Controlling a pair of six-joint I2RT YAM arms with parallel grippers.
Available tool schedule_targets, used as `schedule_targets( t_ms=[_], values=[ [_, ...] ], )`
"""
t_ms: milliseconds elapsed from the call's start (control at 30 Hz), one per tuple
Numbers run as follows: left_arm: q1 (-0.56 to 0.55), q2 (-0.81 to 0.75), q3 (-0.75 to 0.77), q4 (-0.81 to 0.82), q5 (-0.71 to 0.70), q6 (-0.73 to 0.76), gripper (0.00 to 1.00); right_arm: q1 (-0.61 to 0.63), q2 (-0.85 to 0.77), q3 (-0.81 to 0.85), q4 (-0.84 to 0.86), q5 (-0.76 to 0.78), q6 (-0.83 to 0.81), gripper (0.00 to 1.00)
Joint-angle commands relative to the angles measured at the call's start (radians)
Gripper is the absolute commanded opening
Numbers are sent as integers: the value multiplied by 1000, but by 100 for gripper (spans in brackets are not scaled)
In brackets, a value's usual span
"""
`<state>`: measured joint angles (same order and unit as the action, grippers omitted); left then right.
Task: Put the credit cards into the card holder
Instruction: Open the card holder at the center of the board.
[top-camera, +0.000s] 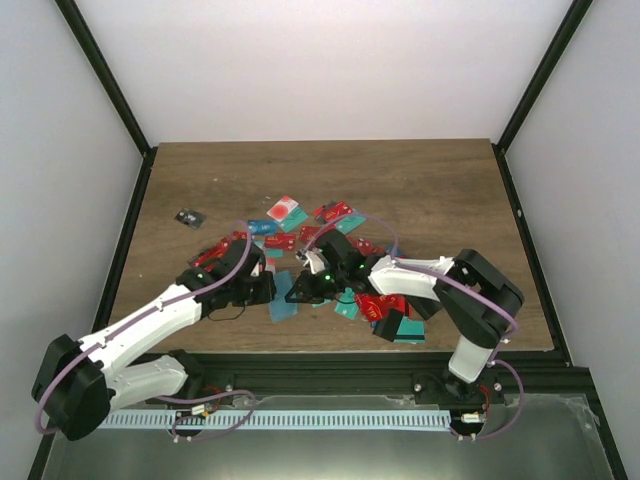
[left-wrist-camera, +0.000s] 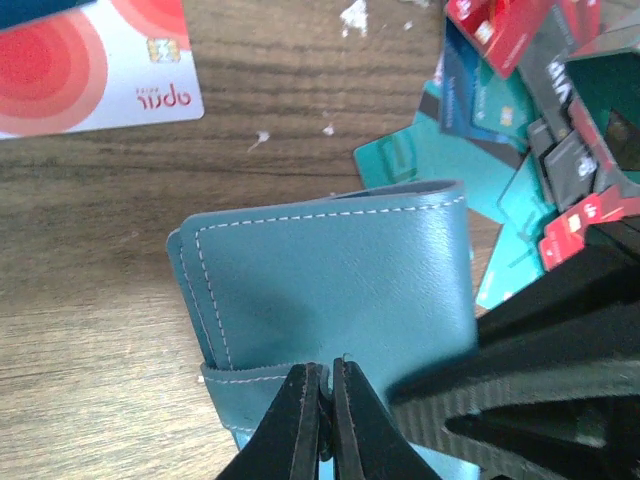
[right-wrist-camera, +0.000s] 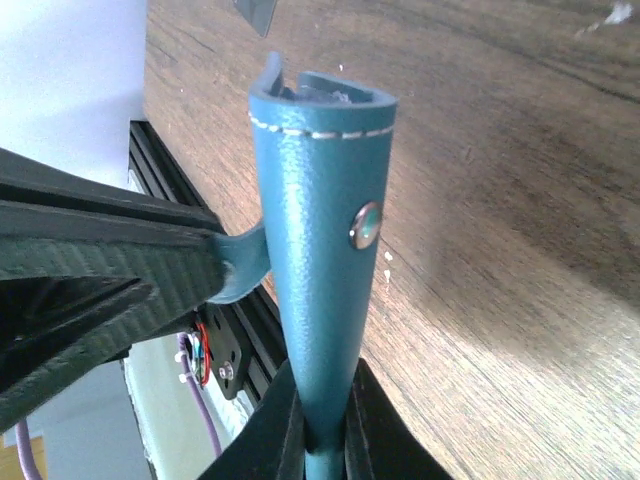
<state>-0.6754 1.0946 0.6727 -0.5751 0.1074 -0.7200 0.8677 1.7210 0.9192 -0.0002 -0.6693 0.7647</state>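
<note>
The teal-blue card holder (top-camera: 284, 306) is held between both grippers at the table's front middle. In the left wrist view my left gripper (left-wrist-camera: 326, 388) is shut on the strap at the near edge of the card holder (left-wrist-camera: 330, 290). In the right wrist view my right gripper (right-wrist-camera: 322, 425) is shut on the edge of the folded card holder (right-wrist-camera: 318, 200), which stands upright with its snap button (right-wrist-camera: 366, 225) showing. Credit cards lie scattered behind and to the right: a white one with red circles (left-wrist-camera: 90, 70), red ones (top-camera: 385, 305), teal ones (left-wrist-camera: 470, 170).
A small black object (top-camera: 187, 218) lies alone at the left of the table. Red and teal cards (top-camera: 410, 328) are stacked near the front edge on the right. The two grippers (top-camera: 268, 290) (top-camera: 302, 288) are close together. The black rail (right-wrist-camera: 215, 330) runs along the front edge.
</note>
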Motion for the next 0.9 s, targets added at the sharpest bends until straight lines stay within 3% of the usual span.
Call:
schedule_targets(
  t_ms=[0, 33, 133, 233, 333, 567, 733, 867],
  values=[
    [2, -30, 98, -6, 18, 17, 4, -15, -55, 40, -43, 9, -6, 1],
    [1, -30, 118, -22, 15, 17, 6, -18, -74, 48, -56, 15, -2, 1],
    [2, -29, 186, -64, -3, 37, 26, -27, -118, 72, -74, 32, 14, 1],
    [2, -25, 255, -123, -55, 54, 31, -39, -152, 102, -115, 51, 18, 1],
    [2, -20, 311, -175, -91, 59, 49, -52, -180, 142, -179, 74, 3, 1],
    [1, -20, 349, -191, -86, 105, 61, -99, -246, 184, -297, 123, -11, 1],
    [0, -52, 298, -168, -87, 148, 59, -122, -302, 173, -308, 86, -16, 1],
    [2, -76, 249, -158, -133, 139, 40, -143, -339, 160, -306, 27, -20, 1]
  ],
)
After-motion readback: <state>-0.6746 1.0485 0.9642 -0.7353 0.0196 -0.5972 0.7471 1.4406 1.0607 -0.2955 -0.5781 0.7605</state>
